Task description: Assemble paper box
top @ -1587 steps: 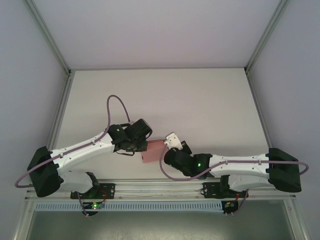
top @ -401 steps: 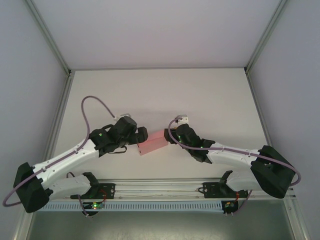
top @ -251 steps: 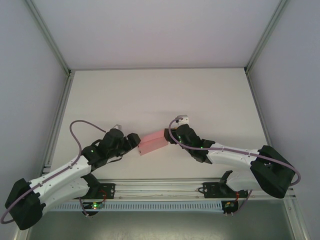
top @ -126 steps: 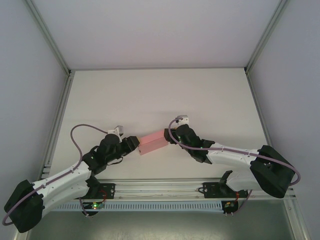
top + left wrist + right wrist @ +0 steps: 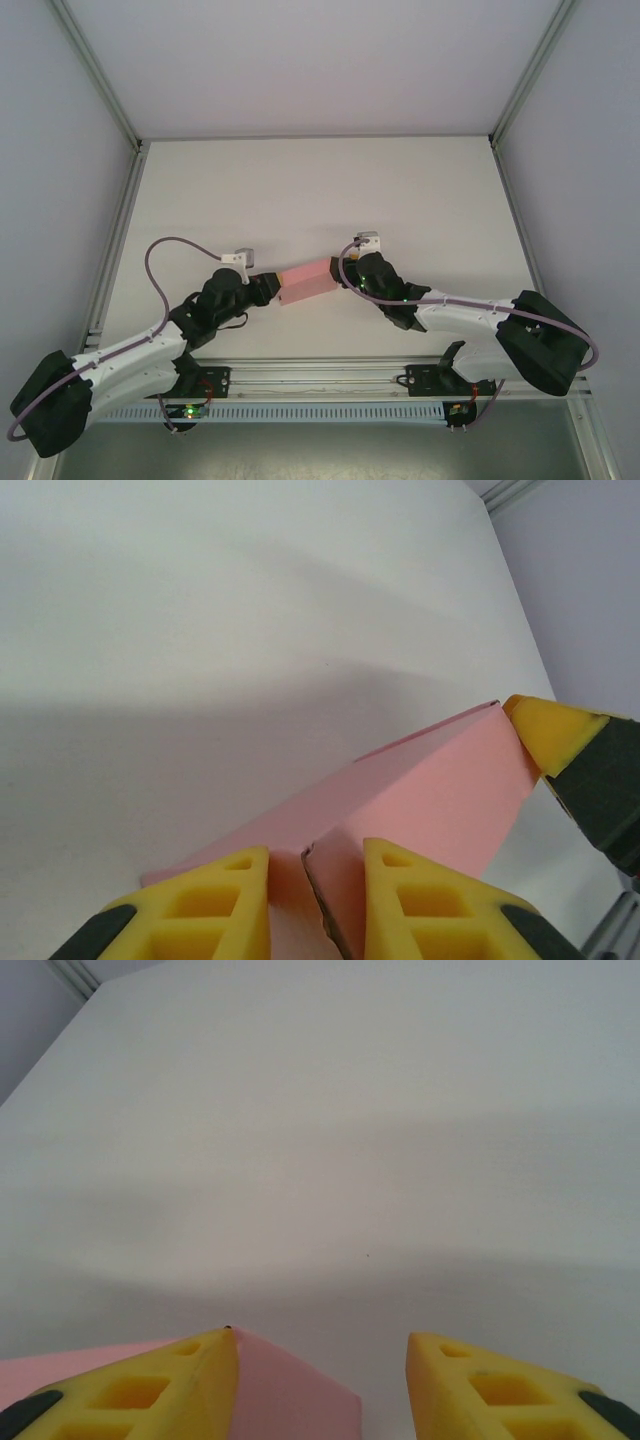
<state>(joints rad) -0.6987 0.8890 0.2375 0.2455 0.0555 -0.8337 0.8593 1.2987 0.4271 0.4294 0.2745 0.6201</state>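
Note:
The paper box (image 5: 307,280) is a small pink rectangular box, held slantwise between both arms above the white table (image 5: 320,190). My left gripper (image 5: 270,287) is at its left end. In the left wrist view its yellow fingers (image 5: 315,852) stand narrow, shut on a pink cardboard edge of the box (image 5: 440,790). My right gripper (image 5: 343,274) is part open at the right end. In the right wrist view the box's corner (image 5: 290,1390) lies against one finger of the gripper (image 5: 320,1338). One right fingertip (image 5: 555,730) touches the box's far corner.
Aluminium frame posts run along the table's left side (image 5: 120,230) and right side (image 5: 520,220). A mounting rail (image 5: 320,375) crosses the near edge by the arm bases. Pale walls close in the back and both sides.
My left gripper has widened slightly at the box's left end. The right gripper and the box have shifted only slightly.

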